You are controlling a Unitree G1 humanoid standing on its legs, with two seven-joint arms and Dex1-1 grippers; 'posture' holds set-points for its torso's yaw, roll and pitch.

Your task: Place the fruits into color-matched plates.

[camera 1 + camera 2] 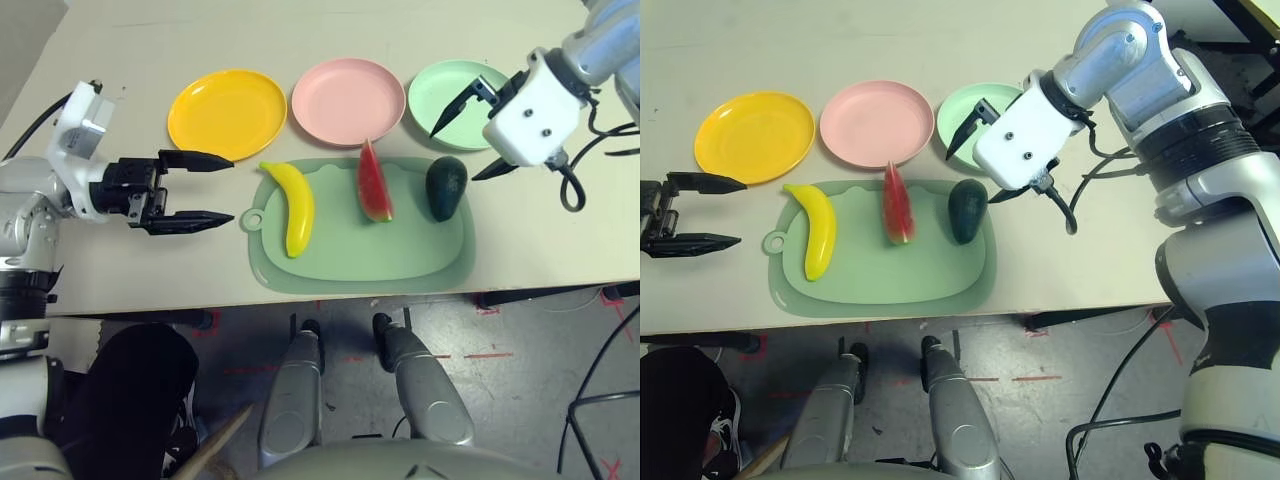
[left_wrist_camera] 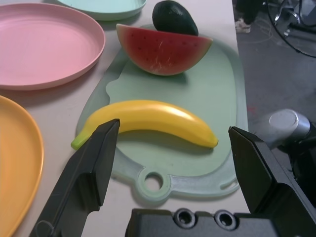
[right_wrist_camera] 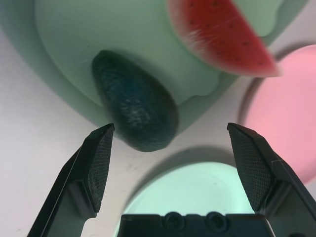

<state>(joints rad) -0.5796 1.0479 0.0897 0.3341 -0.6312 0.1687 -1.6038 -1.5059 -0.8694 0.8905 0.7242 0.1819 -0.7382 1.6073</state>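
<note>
The pale beige counter [image 1: 560, 240] carries everything. On it, nearest the robot, lies the large pale green plastic cutting board [image 1: 390, 262] with a handle hole at its left end. Behind the board, three round shallow plastic plates stand in a row, all empty: the yellow-orange plate [image 1: 227, 112] on the left, the pink plate [image 1: 348, 100] in the middle, and the mint green plate [image 1: 446, 92] on the right.

The left tool [image 1: 194, 187] hovers just left of the board's handle, its two black fingers spread wide and holding nothing, aimed toward the banana. The right tool [image 1: 472, 135] hangs over the near edge of the mint green plate and just beside the avocado, its fingers also spread apart and empty.

All three toy fruits lie on the board, none in a plate. The curved yellow plastic banana [image 1: 293, 206] lies at the left end, the red watermelon wedge with green rind [image 1: 373, 183] sits in the middle, and the dark green oval avocado [image 1: 446, 187] rests at the right edge, partly overhanging the board's rim in the right wrist view.

Judging by this layout, no placement is done: the banana is left for the yellow-orange plate, the wedge for the pink one, and the avocado for the mint green one. The tools seem poised for the banana and avocado first.
</note>
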